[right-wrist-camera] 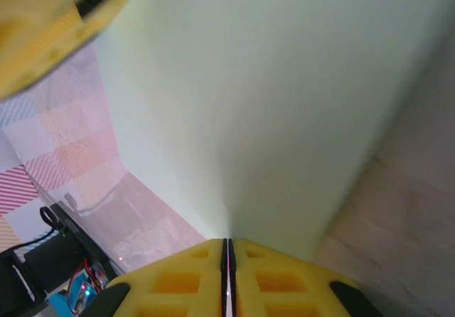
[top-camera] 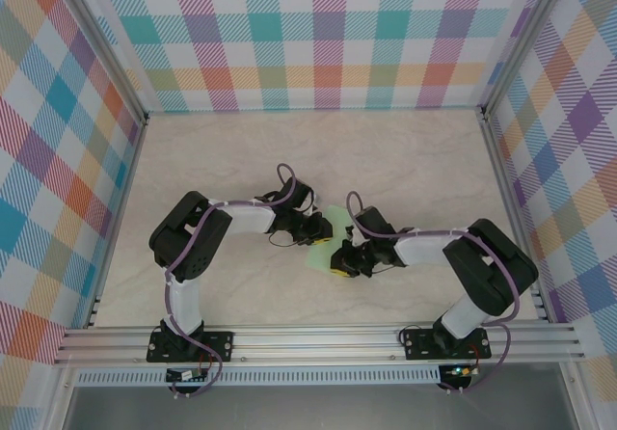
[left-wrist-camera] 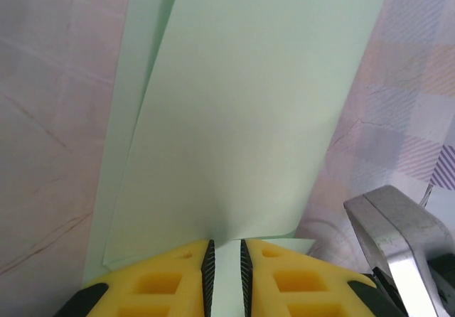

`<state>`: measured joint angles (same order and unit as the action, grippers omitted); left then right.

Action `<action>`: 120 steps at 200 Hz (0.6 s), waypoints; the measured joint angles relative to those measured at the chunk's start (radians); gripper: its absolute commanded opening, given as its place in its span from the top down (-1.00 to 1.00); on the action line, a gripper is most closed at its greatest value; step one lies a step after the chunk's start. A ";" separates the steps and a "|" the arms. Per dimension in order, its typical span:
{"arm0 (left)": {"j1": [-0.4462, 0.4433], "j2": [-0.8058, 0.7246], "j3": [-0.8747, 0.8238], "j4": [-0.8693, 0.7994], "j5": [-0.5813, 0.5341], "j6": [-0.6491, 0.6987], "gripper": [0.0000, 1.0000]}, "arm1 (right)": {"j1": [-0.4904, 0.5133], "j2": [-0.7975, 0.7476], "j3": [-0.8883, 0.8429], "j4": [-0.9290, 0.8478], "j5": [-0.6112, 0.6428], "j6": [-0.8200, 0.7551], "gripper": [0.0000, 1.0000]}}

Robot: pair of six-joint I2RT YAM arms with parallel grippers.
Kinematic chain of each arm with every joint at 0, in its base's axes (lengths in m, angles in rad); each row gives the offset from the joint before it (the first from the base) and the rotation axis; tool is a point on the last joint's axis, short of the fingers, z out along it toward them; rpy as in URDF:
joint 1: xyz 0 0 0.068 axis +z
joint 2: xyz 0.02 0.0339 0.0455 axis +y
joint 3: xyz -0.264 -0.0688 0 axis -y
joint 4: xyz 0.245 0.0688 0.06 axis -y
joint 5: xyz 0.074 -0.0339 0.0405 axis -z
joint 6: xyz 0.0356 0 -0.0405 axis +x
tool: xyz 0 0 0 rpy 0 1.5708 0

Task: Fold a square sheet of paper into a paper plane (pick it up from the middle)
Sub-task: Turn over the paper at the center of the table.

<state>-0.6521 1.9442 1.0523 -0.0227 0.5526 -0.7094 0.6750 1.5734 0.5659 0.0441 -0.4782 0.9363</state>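
The square sheet of paper (top-camera: pixel 334 219) is pale mint green, folded over, and lies between the two arms at the table's middle. In the left wrist view a large flap of the paper (left-wrist-camera: pixel 249 118) rises and curves away from a flatter layer beneath. My left gripper (left-wrist-camera: pixel 225 249) stands at its near edge, jaws a narrow gap apart, with green paper showing through the gap. In the right wrist view my right gripper (right-wrist-camera: pixel 227 242) is open a crack at the paper (right-wrist-camera: pixel 270 104), which fans up from the fingertips. From above, the left gripper (top-camera: pixel 321 229) and right gripper (top-camera: pixel 340 259) nearly meet.
The pale marbled tabletop (top-camera: pixel 241 150) is walled by plaid panels (top-camera: pixel 318 35) on three sides, with an aluminium rail (top-camera: pixel 318 338) at the near edge. One yellow finger (right-wrist-camera: pixel 43 33) of the left gripper is close to the right gripper. A grey metal part (left-wrist-camera: pixel 398 239) sits beside the left fingers.
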 measured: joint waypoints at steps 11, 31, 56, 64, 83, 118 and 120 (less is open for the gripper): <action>0.000 0.000 0.000 0.000 0.000 0.000 0.58 | 0.000 -0.037 -0.036 -0.004 -0.004 0.003 0.72; 0.000 0.000 0.001 0.000 0.000 0.000 0.58 | 0.000 -0.099 -0.079 -0.042 -0.005 0.005 0.72; 0.000 0.000 0.001 0.002 0.006 0.000 0.53 | -0.003 -0.174 -0.097 -0.122 0.011 0.003 0.59; 0.000 -0.001 0.001 0.004 0.008 0.000 0.50 | -0.008 -0.201 -0.096 -0.148 0.029 0.002 0.49; -0.001 -0.006 0.001 0.006 0.007 0.000 0.46 | -0.024 -0.263 -0.080 -0.220 0.096 -0.002 0.29; -0.001 -0.027 0.011 -0.032 -0.027 0.005 0.36 | -0.093 -0.280 -0.021 -0.259 0.183 -0.001 0.14; -0.001 -0.028 0.011 -0.034 -0.029 0.005 0.36 | -0.096 -0.278 -0.018 -0.259 0.184 -0.001 0.13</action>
<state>-0.6533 1.9163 1.0637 -0.0566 0.5240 -0.7048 0.5789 1.2949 0.5484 -0.2150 -0.2943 0.9352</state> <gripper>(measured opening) 0.312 0.416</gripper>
